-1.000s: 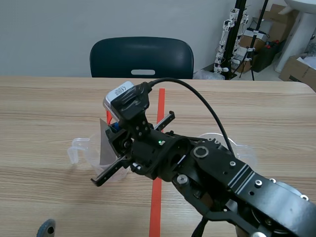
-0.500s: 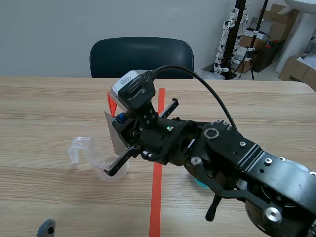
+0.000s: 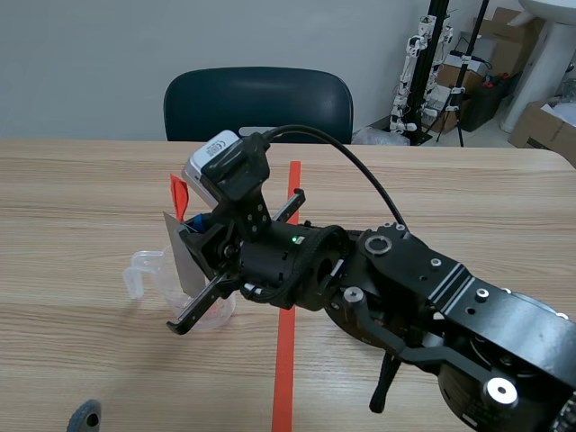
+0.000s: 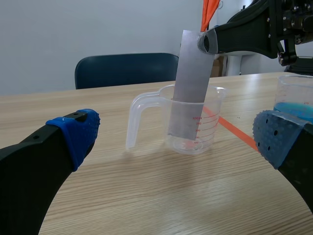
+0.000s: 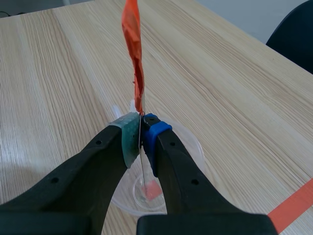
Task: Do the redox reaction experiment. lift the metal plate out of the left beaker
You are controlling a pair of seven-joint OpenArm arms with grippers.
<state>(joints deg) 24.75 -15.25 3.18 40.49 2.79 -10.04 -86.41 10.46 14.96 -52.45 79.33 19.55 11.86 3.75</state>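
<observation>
A grey metal plate [image 3: 183,259] with an orange-red tab [image 3: 178,193] on its top stands tilted in the clear left beaker [image 3: 153,274]. My right gripper [image 3: 202,239] is shut on the plate's upper part. In the left wrist view the plate [image 4: 192,68] has its lower end inside the beaker [image 4: 193,132], held from above by the right gripper [image 4: 208,41]. In the right wrist view the pads [image 5: 128,138] pinch the plate's thin edge [image 5: 142,169] over the beaker [image 5: 188,147]. My left gripper [image 4: 178,134] stands open, facing the beaker from a short way off.
A second beaker with blue liquid [image 4: 295,100] stands to the right of the first. An orange-red tape line [image 3: 285,360] runs down the table's middle. A dark chair [image 3: 258,103] stands behind the table. Stands and boxes [image 3: 468,81] crowd the back right.
My right gripper rose a little with the plate, then moved left. The plate's lower end stays in the beaker.
</observation>
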